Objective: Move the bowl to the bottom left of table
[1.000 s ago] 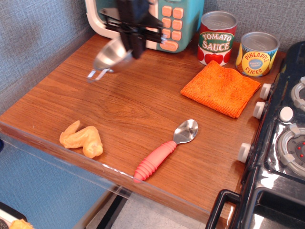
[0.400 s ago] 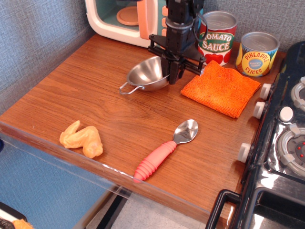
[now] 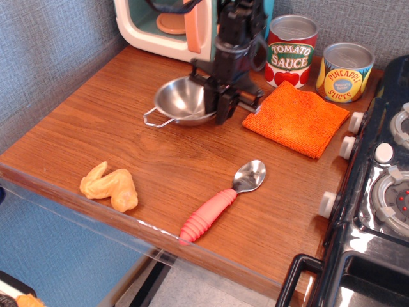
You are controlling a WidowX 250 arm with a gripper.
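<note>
The shiny steel bowl (image 3: pixel 179 99) with thin wire loop handles sits level at the back middle of the brown wood table (image 3: pixel 160 160), on or just above its surface. One handle points front left. My black gripper (image 3: pixel 217 105) comes down from above and is shut on the bowl's right rim. The arm hides the bowl's right handle. The table's front left corner lies well ahead and to the left of the bowl.
An orange toy chicken wing (image 3: pixel 110 187) lies near the front left edge. A pink-handled spoon (image 3: pixel 220 201) lies at the front middle. An orange cloth (image 3: pixel 297 118), tomato sauce can (image 3: pixel 291 50), pineapple can (image 3: pixel 345 71), toy microwave (image 3: pixel 166 25) and black stove (image 3: pixel 377 192) ring the back and right.
My gripper carried the bowl from in front of the microwave rightward to the back middle, then slightly left and down. The bowl went from tilted to level.
</note>
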